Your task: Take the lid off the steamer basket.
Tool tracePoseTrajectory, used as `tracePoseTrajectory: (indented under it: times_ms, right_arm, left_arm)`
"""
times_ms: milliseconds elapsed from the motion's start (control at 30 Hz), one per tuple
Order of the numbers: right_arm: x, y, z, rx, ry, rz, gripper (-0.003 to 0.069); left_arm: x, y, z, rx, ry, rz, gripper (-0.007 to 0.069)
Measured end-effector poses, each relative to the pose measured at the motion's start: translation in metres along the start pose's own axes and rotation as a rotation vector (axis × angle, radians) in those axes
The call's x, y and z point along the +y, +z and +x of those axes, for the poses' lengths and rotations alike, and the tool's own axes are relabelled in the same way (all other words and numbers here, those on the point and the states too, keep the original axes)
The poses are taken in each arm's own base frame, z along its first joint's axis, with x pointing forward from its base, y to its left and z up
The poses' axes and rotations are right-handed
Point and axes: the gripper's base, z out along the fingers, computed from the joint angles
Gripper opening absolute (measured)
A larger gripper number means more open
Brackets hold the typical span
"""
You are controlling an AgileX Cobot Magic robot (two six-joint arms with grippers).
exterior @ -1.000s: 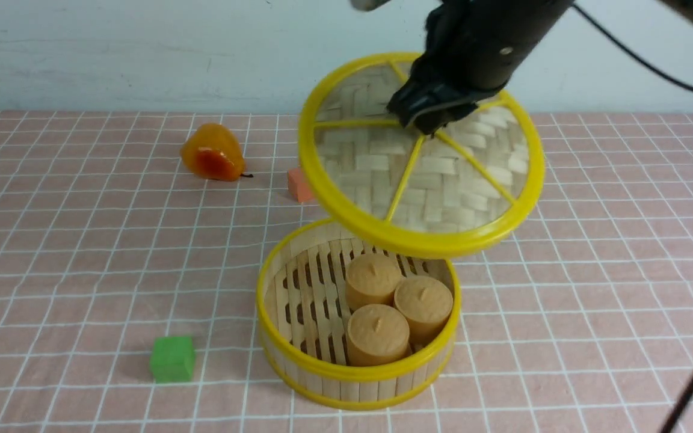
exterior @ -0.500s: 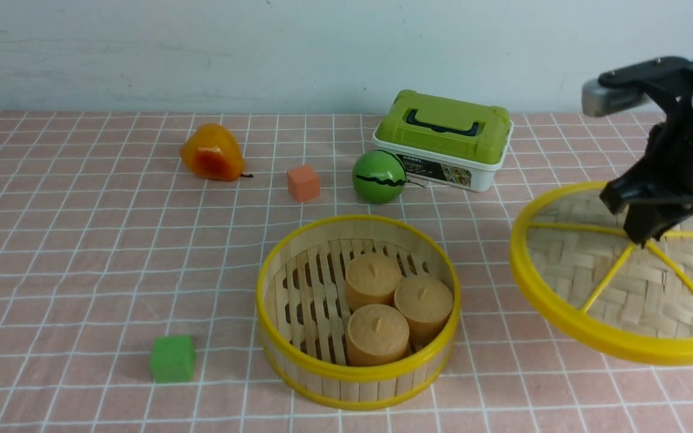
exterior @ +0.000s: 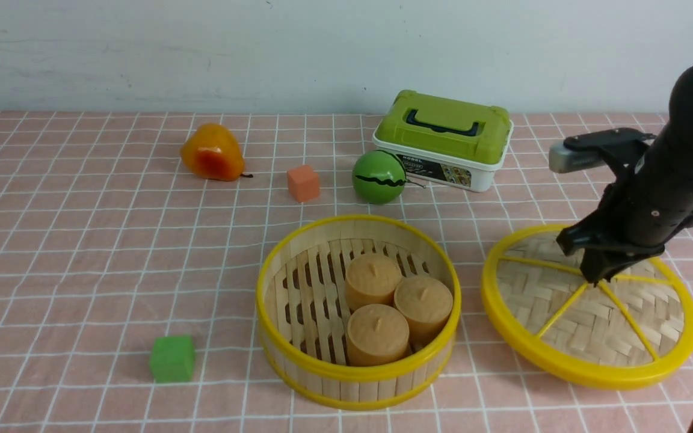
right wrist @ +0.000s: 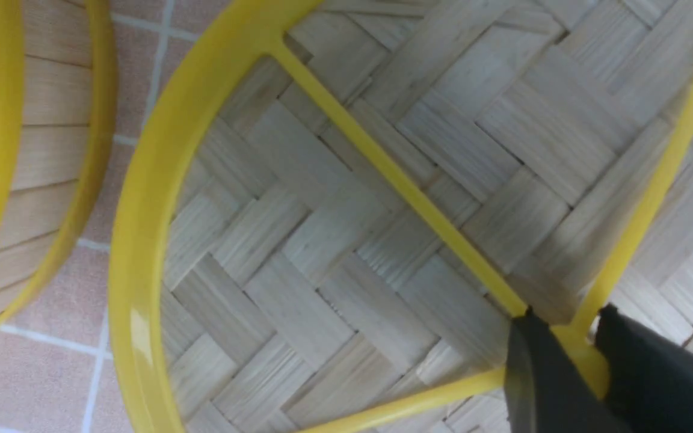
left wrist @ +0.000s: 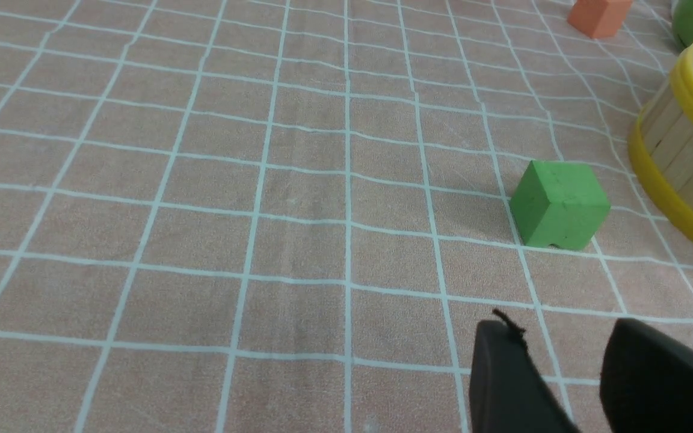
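The steamer basket [exterior: 355, 374] stands open at the table's front centre with three tan buns [exterior: 376, 334] inside. The lid [exterior: 563, 313] sits low at the table just right of the basket, slightly tilted; I cannot tell if it rests on the cloth. My right gripper [exterior: 596, 278] is shut on the lid's yellow hub, where the spokes meet. In the right wrist view the gripper [right wrist: 566, 328] pinches the hub of the lid [right wrist: 322, 240], and the basket wall [right wrist: 40, 156] shows beside it. My left gripper [left wrist: 563, 328] is open and empty over bare cloth, near the basket [left wrist: 683, 150].
A green cube [exterior: 172, 358] lies front left of the basket, also seen in the left wrist view [left wrist: 560, 204]. Behind the basket lie an orange pear [exterior: 212, 153], an orange cube [exterior: 303, 183], a green ball [exterior: 378, 177] and a white box with a green top [exterior: 443, 138].
My right gripper has carried the lid from above the basket to the right and down to table level beside it. The basket and buns have not moved.
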Motion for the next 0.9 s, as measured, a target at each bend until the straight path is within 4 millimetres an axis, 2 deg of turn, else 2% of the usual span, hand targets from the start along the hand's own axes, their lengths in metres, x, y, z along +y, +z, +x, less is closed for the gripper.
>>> tracePoseTrajectory:
  times_ms: [200,367,467,600,700,733,767,800,867,900]
  right_arm:
    - [-0.003,0.025,0.000,0.047,0.006,-0.003,0.0081]
    - [-0.003,0.029,0.000,0.055,0.009,-0.006,0.0116]
    - [-0.003,0.029,0.000,0.054,0.010,-0.006,0.0173]
    - [-0.002,0.026,0.001,0.062,0.013,-0.014,0.0304]
    - [0.002,0.011,0.002,0.044,0.026,-0.038,0.0355]
    - [0.004,-0.001,0.002,0.017,0.026,-0.047,0.0365]
    - [0.010,-0.026,0.002,-0.042,0.027,-0.073,0.0377]
    - [0.010,-0.029,0.003,-0.050,0.024,-0.072,0.0379]
    - [0.020,-0.080,0.009,-0.184,-0.002,-0.110,0.0379]
    - [0.023,-0.095,0.012,-0.222,-0.014,-0.122,0.0374]
  left_arm:
    - [0.000,0.000,0.000,0.000,0.000,0.000,0.0239]
    - [0.000,0.000,0.000,0.000,0.000,0.000,0.0239]
    - [0.000,0.000,0.000,0.000,0.000,0.000,0.0239]
    - [0.000,0.000,0.000,0.000,0.000,0.000,0.0239]
    - [0.000,0.000,0.000,0.000,0.000,0.000,0.0239]
    - [0.000,0.000,0.000,0.000,0.000,0.000,0.0239]
    - [0.000,0.000,0.000,0.000,0.000,0.000,0.0239]
    - [0.000,0.000,0.000,0.000,0.000,0.000,0.0239]
    - [0.000,0.000,0.000,0.000,0.000,0.000,0.0239]
    - [0.000,0.000,0.000,0.000,0.000,0.000,0.0239]
